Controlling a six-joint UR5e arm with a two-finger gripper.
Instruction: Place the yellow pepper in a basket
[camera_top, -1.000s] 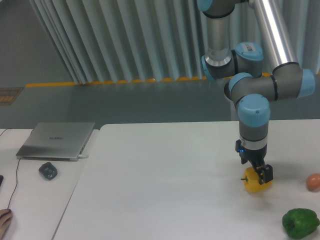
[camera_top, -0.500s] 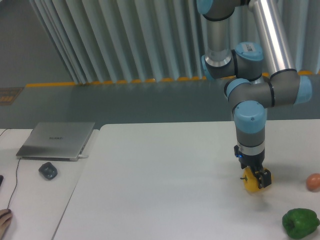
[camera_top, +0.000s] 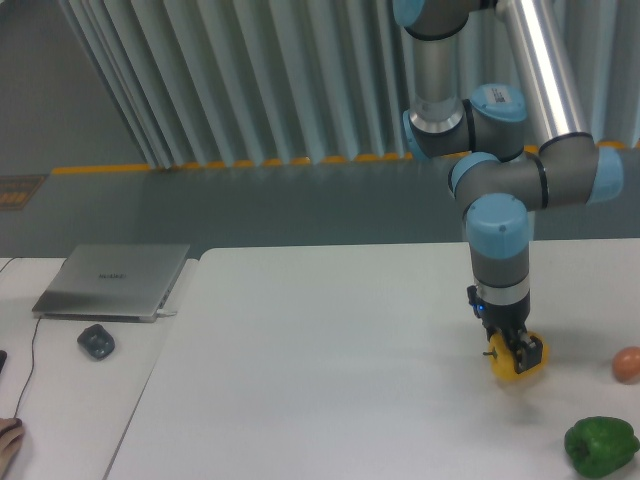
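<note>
The yellow pepper (camera_top: 506, 369) sits at the right of the white table (camera_top: 320, 380), its short dark stem pointing left. My gripper (camera_top: 515, 352) points straight down onto it, with its dark fingers around the top of the pepper, and looks shut on it. The pepper seems to rest at table level. No basket is in view.
A green bell pepper (camera_top: 601, 446) lies at the front right corner. A small orange-pink fruit (camera_top: 627, 364) sits at the right edge. A closed laptop (camera_top: 113, 280) and a dark mouse (camera_top: 96, 342) lie on the left desk. A hand (camera_top: 9, 440) shows at the lower left.
The gripper has turned a little about its vertical axis on the pepper and shifted slightly. The pepper has stayed at about the same spot.
</note>
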